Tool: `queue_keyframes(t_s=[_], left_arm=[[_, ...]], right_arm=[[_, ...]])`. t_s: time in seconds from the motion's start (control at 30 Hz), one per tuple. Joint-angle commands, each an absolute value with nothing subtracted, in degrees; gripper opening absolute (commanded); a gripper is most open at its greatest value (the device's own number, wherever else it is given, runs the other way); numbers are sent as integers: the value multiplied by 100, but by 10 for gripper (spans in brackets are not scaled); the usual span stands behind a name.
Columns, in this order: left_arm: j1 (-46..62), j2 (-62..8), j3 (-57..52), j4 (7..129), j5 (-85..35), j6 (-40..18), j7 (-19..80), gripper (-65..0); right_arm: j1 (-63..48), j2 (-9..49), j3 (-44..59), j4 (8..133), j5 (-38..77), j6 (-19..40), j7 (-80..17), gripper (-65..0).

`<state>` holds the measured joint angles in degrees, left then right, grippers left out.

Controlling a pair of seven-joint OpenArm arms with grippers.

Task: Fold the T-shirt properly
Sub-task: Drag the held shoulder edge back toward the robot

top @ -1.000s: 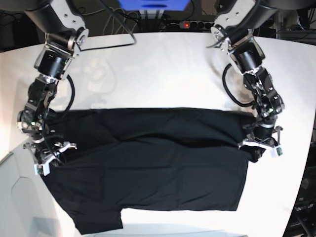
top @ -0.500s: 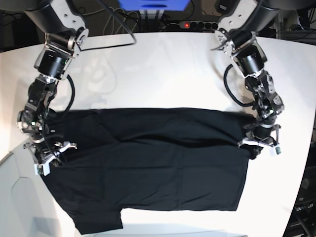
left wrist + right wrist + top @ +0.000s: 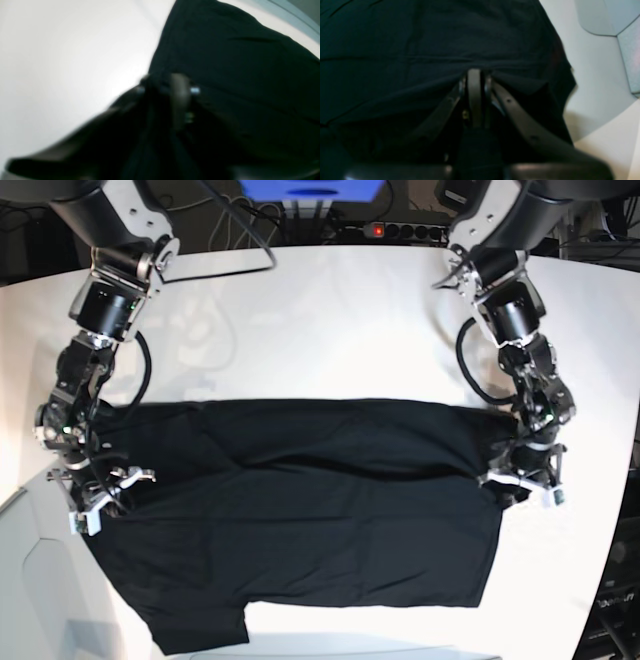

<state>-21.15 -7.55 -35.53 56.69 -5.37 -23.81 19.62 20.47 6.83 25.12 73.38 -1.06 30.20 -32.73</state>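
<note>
A: Table (image 3: 330, 320) first: a broad white top with a curved far edge, taking up nearly the whole base view. Behind it the room is dark, with cables, a power strip (image 3: 405, 229) showing a red light, and a strip of blue screen (image 3: 310, 188) at the top.

B: And the T-shirt (image 3: 300, 520)?

A: Spread flat on the near half of the table, long axis running side to side across the base view. Its far edge is a straight fold line between the two arms. One short flap (image 3: 200, 630) sticks out toward the near edge on that view's left.

B: How does it look?

A: Plain black, matte, mostly smooth, with a few shallow creases. I can't make out any label or print.

B: The grippers?

A: The right gripper (image 3: 475, 75) sits at the cloth's edge on the base view's left, fingers pressed together with black fabric pinched between them. The left gripper (image 3: 522, 483) is at the opposite end, right at the shirt's corner. Its wrist view is blurred and dark cloth bunches around the fingers, so I cannot tell whether it grips or is parted.
</note>
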Motion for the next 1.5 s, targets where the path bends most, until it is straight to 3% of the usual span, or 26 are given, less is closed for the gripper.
queue_keyframes(t_s=[0.0, 0.07, 0.17, 0.3, 0.47, 0.83, 1.33, 1.47], left_arm=[[-2255, -813, -3530, 5833, -593, -2422, 1815, -389], [-2211, -813, -3538, 5903, -611, -2422, 1815, -347], [-2035, -813, -3538, 6079, -646, -2422, 1807, -347], [-1789, -813, -3538, 6527, -655, -2422, 1807, -344], [-1358, -769, -3582, 7055, -664, -2422, 1833, -342], [-910, -514, -4127, 6967, -664, -2475, 1815, -340], [-567, -268, -4312, 6765, -664, -2475, 1859, -323], [-347, -242, -4286, 6765, -664, -2475, 1833, -324]], right_arm=[[2229, 760, 2527, 7486, -4, 2914, -3099, -576], [2220, 760, 2527, 7486, -4, 2914, -3134, -506], [2202, 760, 2536, 7495, -4, 2914, -3099, -392], [2176, 734, 2835, 7890, 4, 2914, -3134, -318], [1956, 673, 3073, 8347, 4, 2914, -3152, -319], [927, 655, 3099, 8963, 31, 2923, -3099, -318], [576, 664, 3108, 9455, 31, 2932, -3152, -315], [585, 664, 3574, 9420, 31, 2932, -3152, -313]])
